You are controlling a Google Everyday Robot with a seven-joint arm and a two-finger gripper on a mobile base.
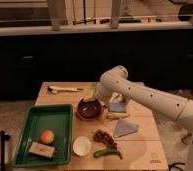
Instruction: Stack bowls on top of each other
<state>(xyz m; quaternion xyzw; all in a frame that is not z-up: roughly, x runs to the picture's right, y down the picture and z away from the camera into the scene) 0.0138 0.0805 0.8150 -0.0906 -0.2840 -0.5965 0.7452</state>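
Observation:
A dark reddish-brown bowl sits at the middle of the wooden table, just right of the green tray. I cannot tell whether it is a single bowl or one bowl resting in another. No separate dark bowl shows elsewhere. My gripper is at the bowl's far right rim, at the end of the white arm that reaches in from the right. A small white bowl stands alone near the table's front edge.
A green tray on the left holds an orange fruit and a brown packet. A white utensil lies at the back. A blue sponge, a banana, a grey-blue cloth, dark red grapes and a green pepper lie to the right and in front.

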